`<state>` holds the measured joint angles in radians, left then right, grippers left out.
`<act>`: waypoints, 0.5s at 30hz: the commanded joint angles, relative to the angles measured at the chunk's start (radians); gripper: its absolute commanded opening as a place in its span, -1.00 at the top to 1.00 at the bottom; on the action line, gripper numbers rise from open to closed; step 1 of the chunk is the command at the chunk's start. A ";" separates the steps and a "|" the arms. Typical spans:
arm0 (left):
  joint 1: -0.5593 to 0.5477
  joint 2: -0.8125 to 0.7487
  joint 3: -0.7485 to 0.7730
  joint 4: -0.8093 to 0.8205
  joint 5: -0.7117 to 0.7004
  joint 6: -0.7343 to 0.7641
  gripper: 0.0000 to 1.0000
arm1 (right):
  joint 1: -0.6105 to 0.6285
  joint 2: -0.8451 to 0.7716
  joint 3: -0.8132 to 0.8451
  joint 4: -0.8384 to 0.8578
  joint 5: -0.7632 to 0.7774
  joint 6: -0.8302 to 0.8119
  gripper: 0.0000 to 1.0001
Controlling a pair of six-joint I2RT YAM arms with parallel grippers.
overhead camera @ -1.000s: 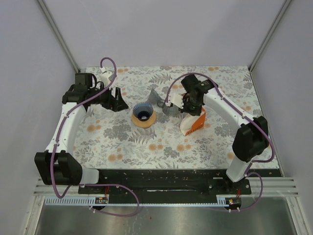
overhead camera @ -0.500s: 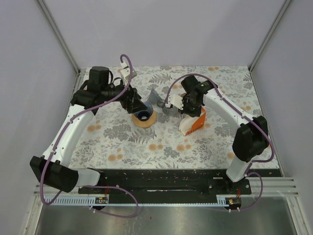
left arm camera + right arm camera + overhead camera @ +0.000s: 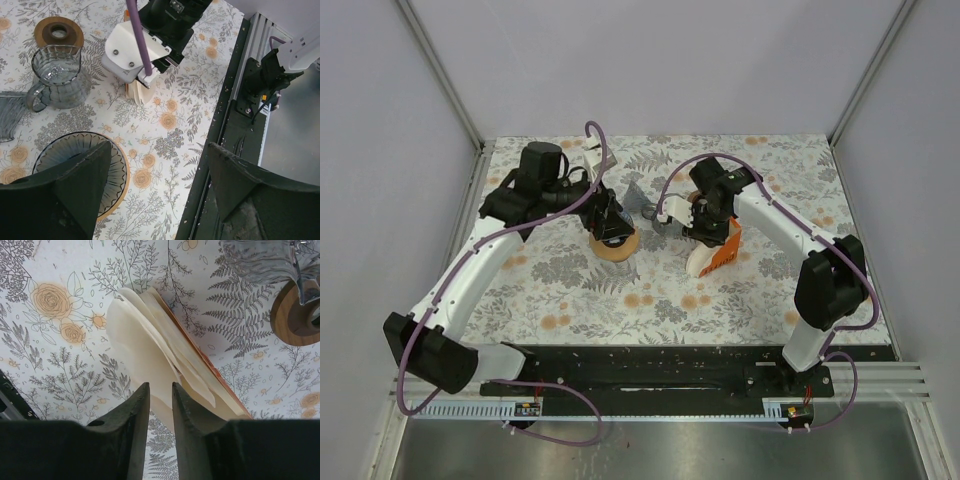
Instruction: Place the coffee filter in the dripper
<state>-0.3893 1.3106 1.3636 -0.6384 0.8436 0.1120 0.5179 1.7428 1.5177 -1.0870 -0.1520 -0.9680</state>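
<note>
Coffee filters (image 3: pixel 165 355): fanned stack, 3 o'clock of dripper (image 3: pixel 120 165).
Right hand (image 3: pixel 160 386): narrowly apart at stack edge.
Left hand (image 3: pixel 159 147): wide apart over dripper.
Risk: several crowded sheets pinched at once.

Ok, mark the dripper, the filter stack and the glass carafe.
dripper (image 3: pixel 119 172), left wrist view, on its ribbed glass wall.
filter stack (image 3: pixel 135 335), right wrist view, on the face of the top paper.
glass carafe (image 3: pixel 56 75), left wrist view, on its ribbed body.

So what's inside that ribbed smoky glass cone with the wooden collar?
Only bare ribbed walls show inside the glass cone, with nothing resting against them. The rest is hidden behind a finger of the left gripper.
</note>
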 commanded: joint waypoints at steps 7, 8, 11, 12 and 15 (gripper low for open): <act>-0.137 0.029 0.038 0.025 -0.090 0.047 -0.58 | 0.010 -0.103 0.071 0.068 -0.083 0.115 0.26; -0.157 0.035 0.045 0.014 -0.100 0.055 -0.56 | 0.008 -0.117 0.078 0.081 -0.081 0.135 0.25; -0.215 0.053 0.068 -0.004 -0.123 0.069 -0.50 | 0.008 -0.157 0.088 0.124 -0.045 0.244 0.22; -0.232 0.059 0.072 -0.007 -0.132 0.072 -0.48 | 0.005 -0.173 0.088 0.139 -0.023 0.283 0.22; -0.293 0.079 0.086 -0.010 -0.175 0.081 -0.41 | -0.031 -0.210 0.090 0.214 0.123 0.472 0.15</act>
<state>-0.6224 1.3762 1.3884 -0.6605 0.7330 0.1596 0.5167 1.6127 1.5597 -0.9894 -0.1646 -0.7387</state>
